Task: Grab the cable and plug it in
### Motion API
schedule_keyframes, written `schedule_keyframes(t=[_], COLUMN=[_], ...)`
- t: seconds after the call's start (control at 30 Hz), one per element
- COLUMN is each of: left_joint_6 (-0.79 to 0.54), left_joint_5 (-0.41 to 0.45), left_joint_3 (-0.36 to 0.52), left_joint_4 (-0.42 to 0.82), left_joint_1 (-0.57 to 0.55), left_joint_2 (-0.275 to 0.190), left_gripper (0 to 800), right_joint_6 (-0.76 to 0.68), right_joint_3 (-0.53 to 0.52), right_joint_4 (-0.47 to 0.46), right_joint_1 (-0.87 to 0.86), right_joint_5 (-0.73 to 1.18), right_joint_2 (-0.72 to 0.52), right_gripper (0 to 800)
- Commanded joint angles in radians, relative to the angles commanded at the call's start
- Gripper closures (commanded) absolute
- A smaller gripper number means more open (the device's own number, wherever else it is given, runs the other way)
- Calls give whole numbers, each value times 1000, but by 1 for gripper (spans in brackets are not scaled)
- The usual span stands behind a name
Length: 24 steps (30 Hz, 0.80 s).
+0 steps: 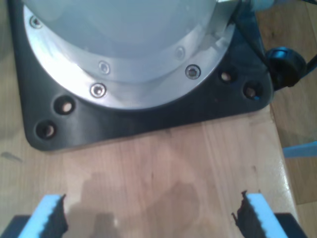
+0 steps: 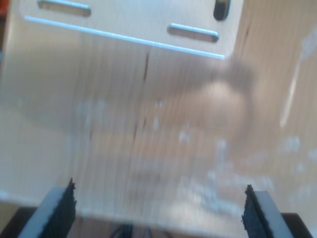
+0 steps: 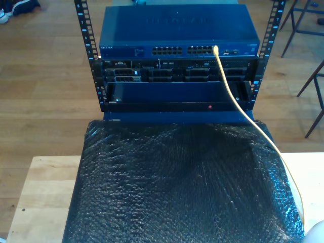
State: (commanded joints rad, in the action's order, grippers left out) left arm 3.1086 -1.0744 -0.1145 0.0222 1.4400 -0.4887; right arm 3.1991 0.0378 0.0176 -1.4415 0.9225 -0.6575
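In the exterior view the yellow cable [image 3: 238, 104] rises from the view's lower right edge, crosses the black bubble wrap [image 3: 177, 187] and ends at a port in the front row of the blue network switch [image 3: 174, 30]. My first gripper [image 1: 153, 218] is open over bare light wood, facing an arm's round metal base [image 1: 129, 59] on its black plate [image 1: 148, 119]; nothing lies between its blue-white fingers [image 1: 49, 218]. Above a blurred pale wooden surface my second gripper [image 2: 158, 213] is also open and holds nothing, with a slotted metal plate [image 2: 133, 25] ahead of it.
The switch sits in a black rack [image 3: 177, 86] with more units below it, beyond the wrapped table. Light wooden table corners [image 3: 45, 197] flank the wrap. Chair legs [image 3: 314, 96] stand on the floor at the exterior view's right. A black clamp [image 1: 285, 64] sits beside the base plate.
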Motion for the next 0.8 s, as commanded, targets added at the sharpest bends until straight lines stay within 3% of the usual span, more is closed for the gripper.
schedule_keyframes(t=[0.8], left_joint_6=[0], left_joint_5=[2], left_joint_3=[0], left_joint_4=[0], left_joint_1=[0], left_joint_2=[0], left_gripper=[0], right_joint_6=[-6], right_joint_3=[-21], right_joint_4=[-12], right_joint_1=[-2], right_joint_5=[-32], right_joint_2=[0], right_gripper=[1])
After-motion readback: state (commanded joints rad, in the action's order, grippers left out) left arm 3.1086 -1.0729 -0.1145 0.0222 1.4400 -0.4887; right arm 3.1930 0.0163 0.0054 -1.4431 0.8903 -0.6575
